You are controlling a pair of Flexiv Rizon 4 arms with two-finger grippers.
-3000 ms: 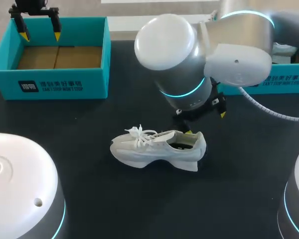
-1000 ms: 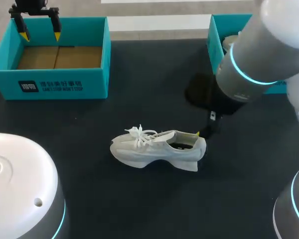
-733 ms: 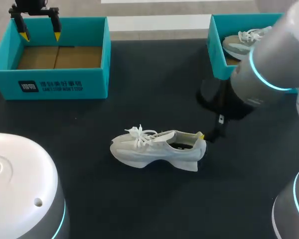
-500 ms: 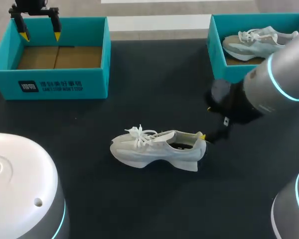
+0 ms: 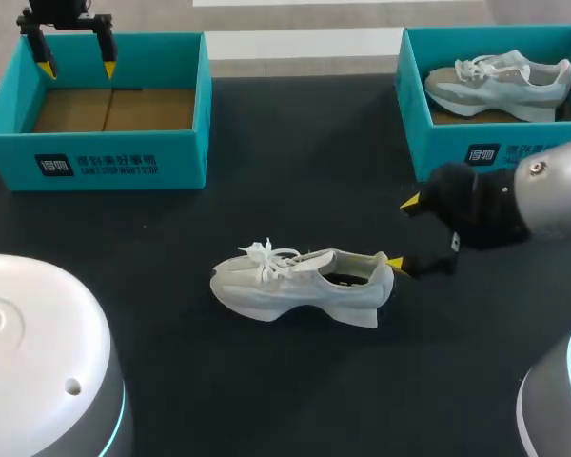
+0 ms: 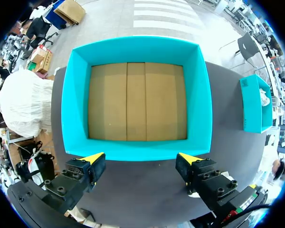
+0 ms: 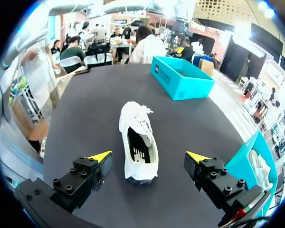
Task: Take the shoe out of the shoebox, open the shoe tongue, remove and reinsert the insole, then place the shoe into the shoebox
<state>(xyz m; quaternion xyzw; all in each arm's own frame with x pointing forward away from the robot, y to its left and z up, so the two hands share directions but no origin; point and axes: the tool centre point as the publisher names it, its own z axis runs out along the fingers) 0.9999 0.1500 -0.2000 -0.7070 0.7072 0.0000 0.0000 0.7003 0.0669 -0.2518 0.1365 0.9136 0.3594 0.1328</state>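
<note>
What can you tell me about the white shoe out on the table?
The shoe is a white, mesh-looking trainer with a thick sole and tied white laces. It stands upright on its sole on the dark table. A dark insole shows in its opening. Its heel points at the right gripper, whose open fingers hover clear of it.

Wide black matte tabletop [image 5: 295,143] under soft, even light.
The tabletop is one plain, flat, dark sheet that spans the head view from side to side and ends in a straight far edge. Shadows on it are faint and lie close under whatever stands there. In the right wrist view its surface [image 7: 85,109] takes a dull grey sheen, and in the left wrist view it [image 6: 228,118] reads dark grey.
</note>
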